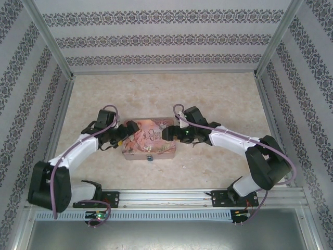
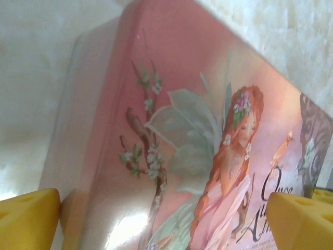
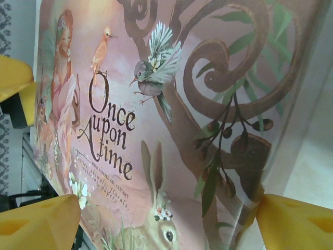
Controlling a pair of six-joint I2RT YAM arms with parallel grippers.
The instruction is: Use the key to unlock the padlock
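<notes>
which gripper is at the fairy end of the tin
The left gripper, at the pink tin's left end by the painted fairy; the right gripper is by the brown tree.

Rectangular pink tin box (image 1: 150, 141), between both pairs of yellow jaws: red-haired fairy in pink, pale green wings, white-blossom branch, brown scrollwork, grey bird, tan rabbit, dark lettering.
Small blue-teal padlock (image 1: 150, 158), at the tin's near edge.
Desk (image 1: 218, 99): cream, marbled.
Walls (image 1: 156, 39): white, dark floral bands.
</notes>
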